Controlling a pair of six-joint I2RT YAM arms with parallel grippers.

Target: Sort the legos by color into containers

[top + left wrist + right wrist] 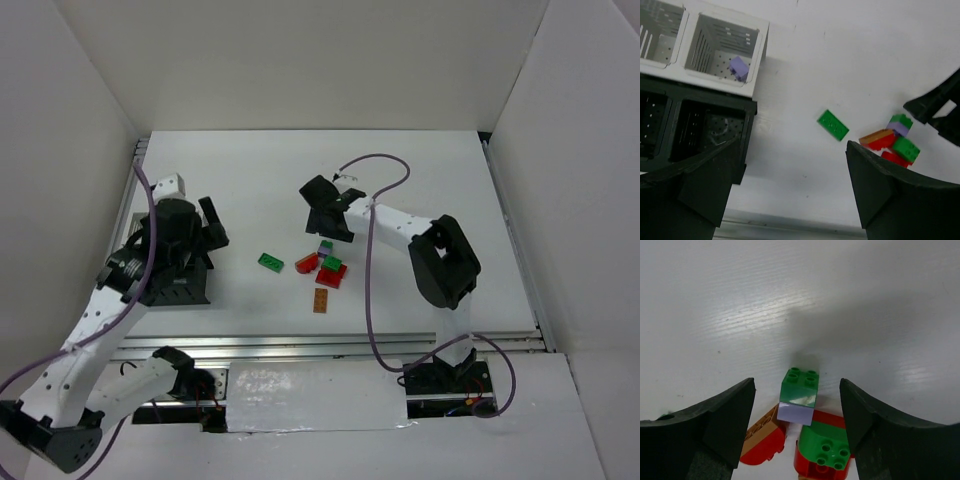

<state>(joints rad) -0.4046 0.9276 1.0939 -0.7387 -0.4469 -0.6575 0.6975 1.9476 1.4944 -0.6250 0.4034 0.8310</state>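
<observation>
Several legos lie in a loose pile at the table's middle. A green brick stacked on a lavender one (pixel 325 246) (pixel 800 390) lies between my right gripper's (pixel 326 212) (pixel 796 382) open jaws, which hover just above it without touching. Beside it lie an orange-brown-on-red piece (pixel 762 437), a green-on-red piece (pixel 826 446), a flat green brick (pixel 270 262) (pixel 833 124) and an orange-brown brick (pixel 320 299). My left gripper (pixel 210 228) (pixel 792 146) is open and empty over the containers. A white bin (pixel 756 55) holds one lavender brick (pixel 739 68). A second white bin (pixel 679 30) and two black bins (pixel 747 125) adjoin it.
In the top view the left arm covers most of the bins; only a black corner (pixel 180 290) and a white edge show. White walls enclose the table on three sides. A metal rail (pixel 330 345) runs along the near edge. The right arm's purple cable (pixel 372 290) loops over the table.
</observation>
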